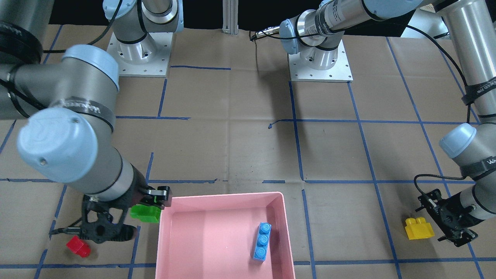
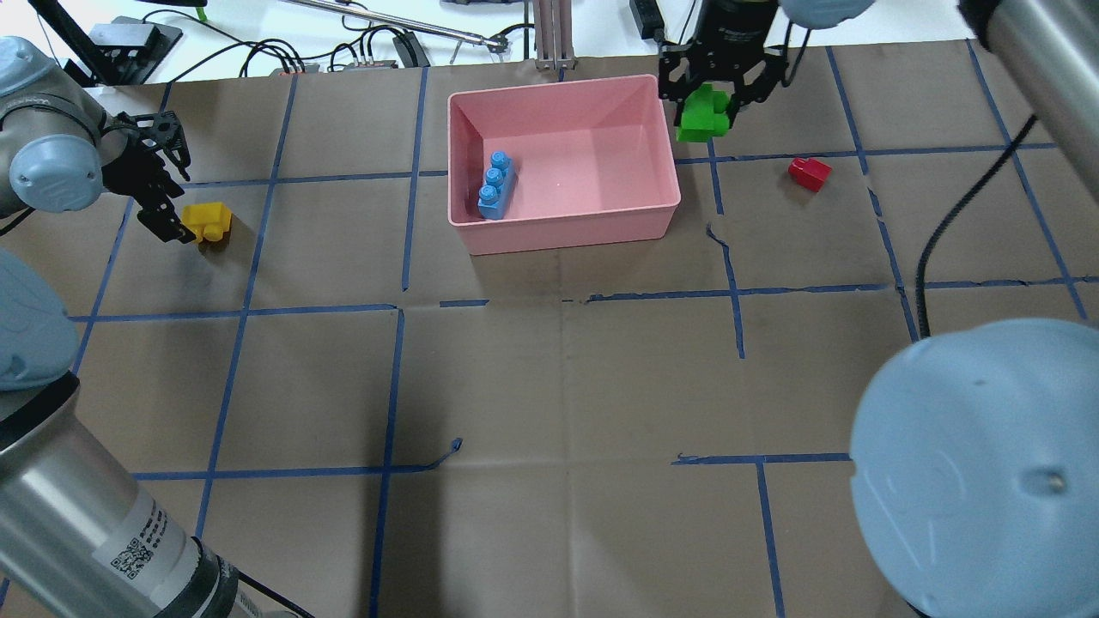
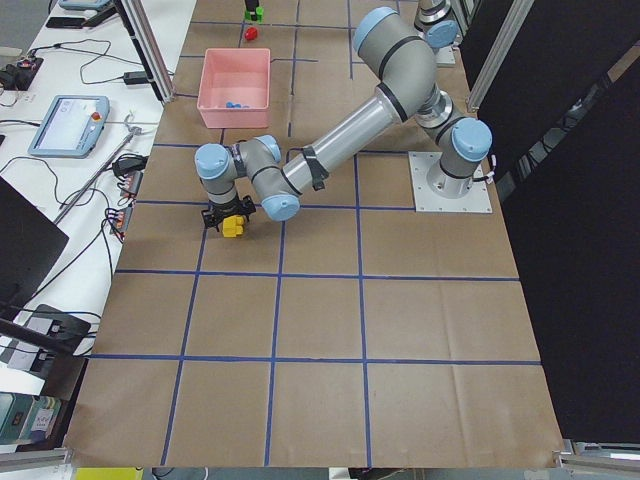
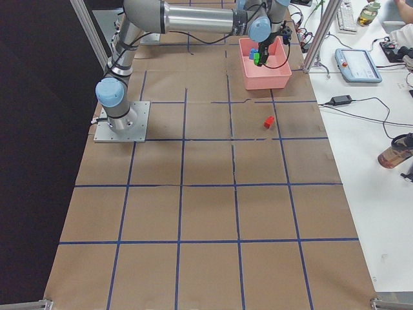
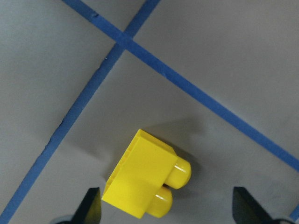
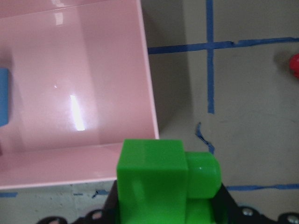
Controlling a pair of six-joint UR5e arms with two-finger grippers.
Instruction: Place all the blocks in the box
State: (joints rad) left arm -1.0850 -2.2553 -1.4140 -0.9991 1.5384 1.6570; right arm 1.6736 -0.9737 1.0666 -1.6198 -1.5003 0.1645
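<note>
The pink box (image 2: 567, 232) stands at the table's far side, with the long blue brick (image 2: 494, 185) lying inside by its left wall. My right gripper (image 2: 706, 99) is shut on the green brick (image 2: 702, 114) and holds it just outside the box's right wall; the right wrist view shows the green brick (image 6: 154, 182) beside the rim (image 6: 149, 93). The red brick (image 2: 810, 173) lies on the table to the right. My left gripper (image 2: 174, 189) is open beside the yellow brick (image 2: 209, 222); in the left wrist view the yellow brick (image 5: 147, 182) lies between the fingertips (image 5: 91, 205), untouched.
Brown paper with a grid of blue tape (image 2: 399, 309) covers the table. Both arm bases (image 1: 319, 58) are bolted at the robot's side. A tablet, cables and an aluminium post (image 2: 549, 34) lie beyond the far edge.
</note>
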